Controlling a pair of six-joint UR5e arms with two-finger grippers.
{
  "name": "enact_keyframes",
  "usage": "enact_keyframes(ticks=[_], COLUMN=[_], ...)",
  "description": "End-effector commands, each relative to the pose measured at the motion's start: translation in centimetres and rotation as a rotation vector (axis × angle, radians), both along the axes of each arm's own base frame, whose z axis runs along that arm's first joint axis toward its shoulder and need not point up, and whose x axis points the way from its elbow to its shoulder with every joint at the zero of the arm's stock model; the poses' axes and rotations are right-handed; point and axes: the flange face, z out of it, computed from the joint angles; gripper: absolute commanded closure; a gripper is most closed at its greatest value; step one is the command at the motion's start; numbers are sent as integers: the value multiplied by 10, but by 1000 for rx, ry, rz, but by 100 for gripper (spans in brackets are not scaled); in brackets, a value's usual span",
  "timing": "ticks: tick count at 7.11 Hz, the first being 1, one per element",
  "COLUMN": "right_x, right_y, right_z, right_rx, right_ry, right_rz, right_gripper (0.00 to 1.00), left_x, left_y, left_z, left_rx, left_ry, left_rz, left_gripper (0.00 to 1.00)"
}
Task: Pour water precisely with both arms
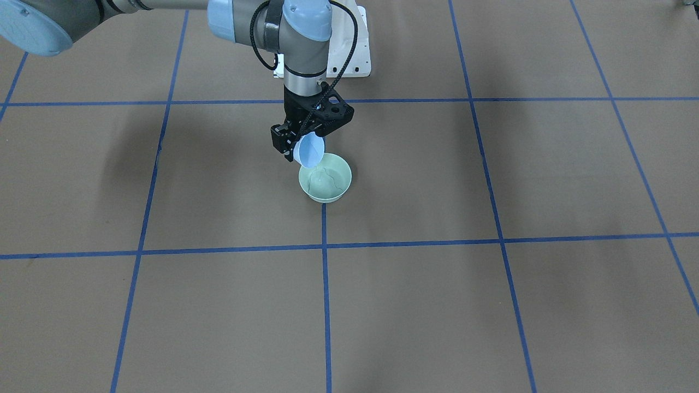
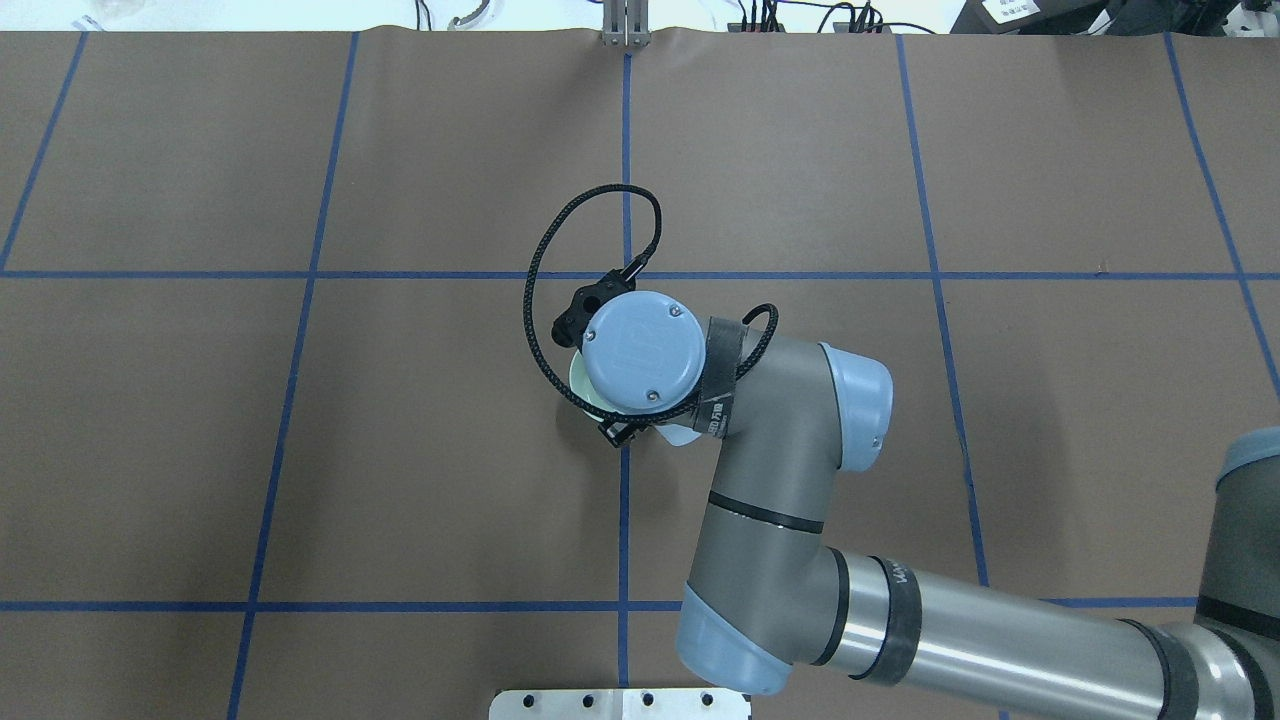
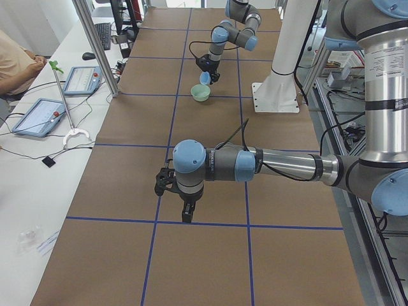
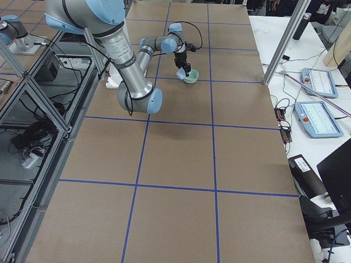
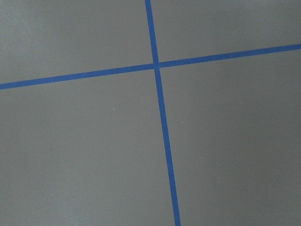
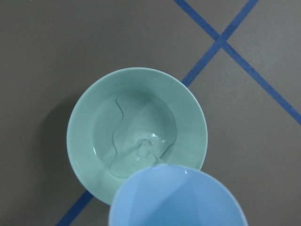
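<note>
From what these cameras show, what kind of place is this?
Most likely a robotics lab test cell: a table gridded with blue tape, the right arm with its claw tipping a blue cup over a green bowl, and control tablets on a side bench.

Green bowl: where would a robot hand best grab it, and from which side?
Probably the rim of the green bowl, from above, one finger inside the wall and one outside: it stands upright and open. Take the rim stretch opposite the blue cup tilted over it, and keep it level, since it holds water.
</note>
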Motion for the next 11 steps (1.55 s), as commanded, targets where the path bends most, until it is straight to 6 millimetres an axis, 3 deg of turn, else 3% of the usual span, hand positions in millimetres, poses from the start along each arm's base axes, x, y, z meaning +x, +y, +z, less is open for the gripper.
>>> enact_keyframes(ticks=[1, 3, 8, 11], right_x=[65, 79, 80, 91], right_y=[-30, -40, -42, -47], right_z=[-1, 6, 9, 21], right_rx=[28, 51, 56, 63], right_ry=[-324, -379, -370, -357], right_rz=[172, 195, 193, 218], right_gripper=[100, 100, 100, 100], left_x=[0, 0, 0, 0], left_y=[0, -1, 0, 0], left_z=[-3, -5, -2, -2], left_rx=[7, 12, 5, 5], left_ry=[0, 0, 1, 1], left_rz=[0, 0, 0, 0], left_gripper=[0, 0, 0, 0])
